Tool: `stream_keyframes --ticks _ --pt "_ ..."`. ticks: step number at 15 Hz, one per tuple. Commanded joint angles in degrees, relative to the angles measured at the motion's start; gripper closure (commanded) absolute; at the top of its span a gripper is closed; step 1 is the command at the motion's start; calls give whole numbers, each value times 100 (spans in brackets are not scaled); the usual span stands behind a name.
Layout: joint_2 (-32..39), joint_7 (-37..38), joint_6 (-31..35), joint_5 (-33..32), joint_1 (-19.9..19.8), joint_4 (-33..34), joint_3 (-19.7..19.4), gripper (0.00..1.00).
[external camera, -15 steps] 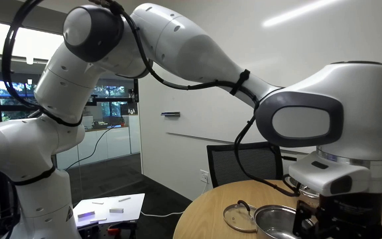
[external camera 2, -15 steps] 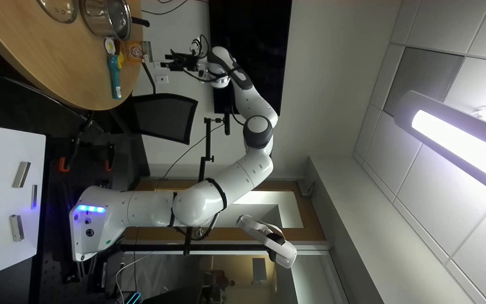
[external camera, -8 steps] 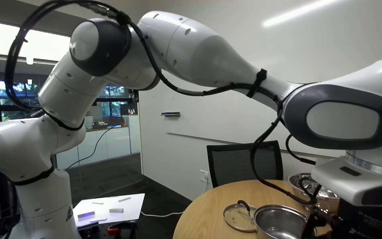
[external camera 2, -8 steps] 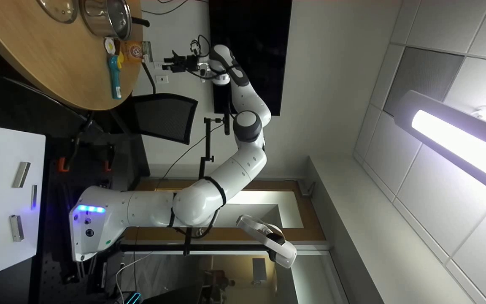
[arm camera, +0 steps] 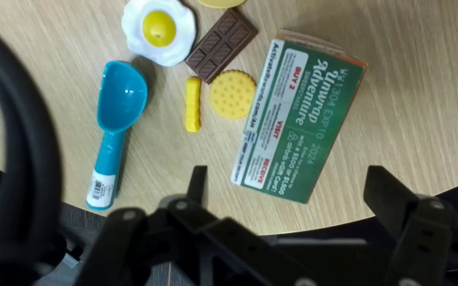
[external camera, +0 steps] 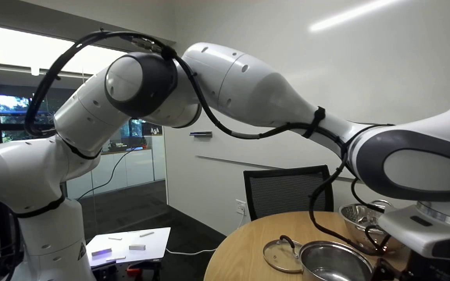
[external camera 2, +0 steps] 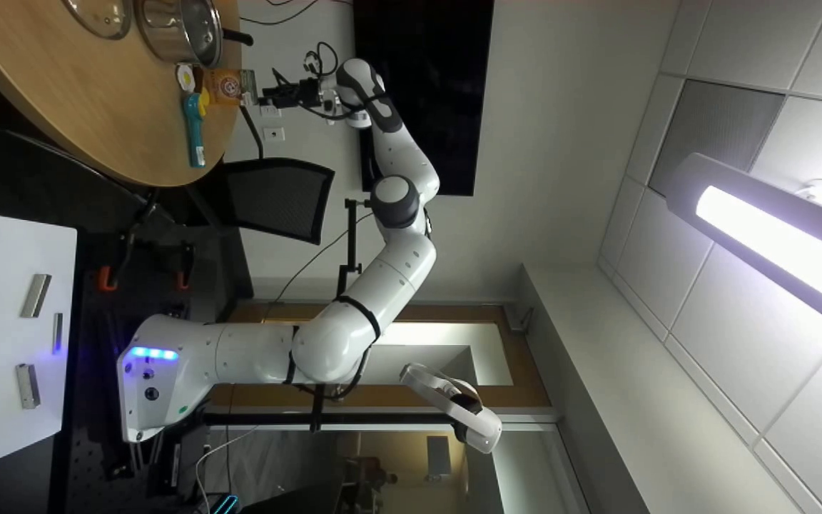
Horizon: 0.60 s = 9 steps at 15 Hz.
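Observation:
My gripper [arm camera: 288, 171] is open and empty in the wrist view, its black fingers wide apart. Between and beyond the fingertips a green, white and orange box [arm camera: 300, 119] stands on the wooden table, apart from them. In an exterior view the gripper [external camera 2: 268, 87] is just above the box [external camera 2: 225, 86]. Left of the box in the wrist view lie a round yellow cookie [arm camera: 233, 95], a chocolate bar [arm camera: 221, 45], a yellow stick [arm camera: 193, 105], a toy fried egg [arm camera: 159, 29] and a blue scoop [arm camera: 119, 99]. In an exterior view the fingers are mostly cut off at the lower edge.
A steel pot [external camera: 334, 257] stands on the round table [external camera: 244, 249] with a glass lid [external camera: 281, 255] beside it. A steel colander [external camera: 359, 220] stands behind the pot, partly hidden by the arm. A black mesh chair [external camera: 289, 191] is at the table's edge.
The arm has reached out and lowered. The gripper has come down closer to the box and the tabletop. The objects on the table have not moved.

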Motion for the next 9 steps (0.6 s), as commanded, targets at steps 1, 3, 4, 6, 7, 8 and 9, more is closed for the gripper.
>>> stream_keyframes --ticks 1,3,4,6,7,8,9 --pt "337 242 -341 -179 37 577 -78 0" --pt "430 312 -423 -246 33 693 -69 0" --pt "478 313 -499 -259 25 763 -51 0" --pt "544 319 -582 -277 29 848 -40 0" --pt "571 315 -625 -276 32 880 -31 0" --pt "598 312 -671 -275 30 919 -27 0" --pt "593 315 -670 -260 60 885 -45 0"
